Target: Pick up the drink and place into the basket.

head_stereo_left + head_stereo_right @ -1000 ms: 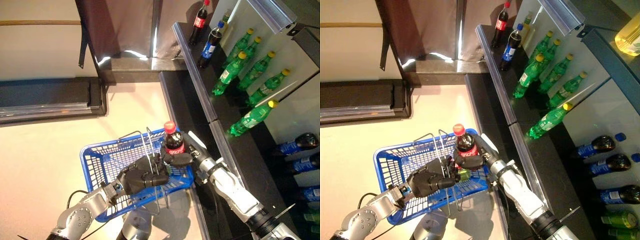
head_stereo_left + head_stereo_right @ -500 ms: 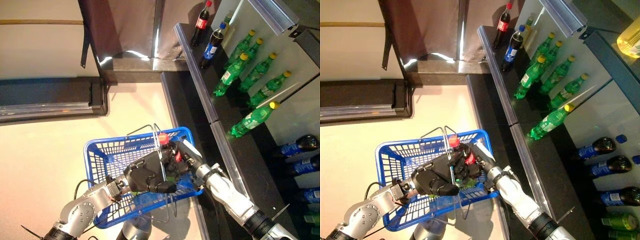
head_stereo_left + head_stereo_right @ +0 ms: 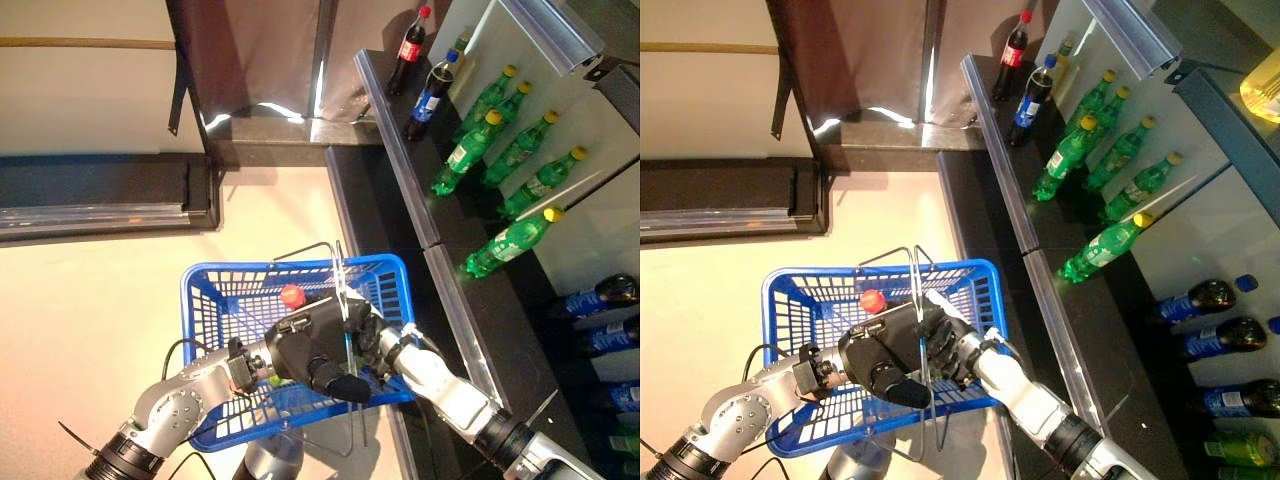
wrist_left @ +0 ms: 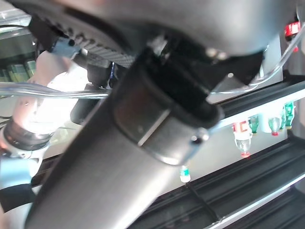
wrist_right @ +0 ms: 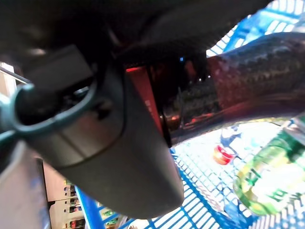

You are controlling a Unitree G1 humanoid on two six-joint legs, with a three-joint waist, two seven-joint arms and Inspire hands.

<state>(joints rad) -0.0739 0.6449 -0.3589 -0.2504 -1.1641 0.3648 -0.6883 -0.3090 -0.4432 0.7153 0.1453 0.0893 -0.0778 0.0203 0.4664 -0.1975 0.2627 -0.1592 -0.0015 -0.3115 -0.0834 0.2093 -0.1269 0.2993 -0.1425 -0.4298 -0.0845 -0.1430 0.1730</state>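
1. Blue basket [image 3: 205,300] sits in the lower centre of the head views, on the pale floor [image 3: 90,290], its wire handles [image 3: 340,290] raised.
2. Cola bottle [image 3: 292,297], red cap showing, lies low inside the basket, tilted, mostly hidden behind the hands.
3. Right hand [image 3: 945,345] reaches in over the basket's right rim from the lower right. The right wrist view shows the dark bottle body [image 5: 238,71] held against its palm, thumb curled round it.
4. Left hand [image 3: 315,350] is at the basket's centre, fingers wrapped round the wire handle where it crosses the hand.
5. A green bottle [image 5: 267,176] already lies on the basket's mesh floor, seen in the right wrist view just beside the cola bottle.
6. Upper right of frame: dark shelf [image 3: 400,170] with two cola-type bottles [image 3: 418,70] standing upright and a row of green bottles [image 3: 500,130] with yellow caps.
7. Right edge, lower down: dark bottles with blue labels [image 3: 1200,300] standing on a lower shelf level.
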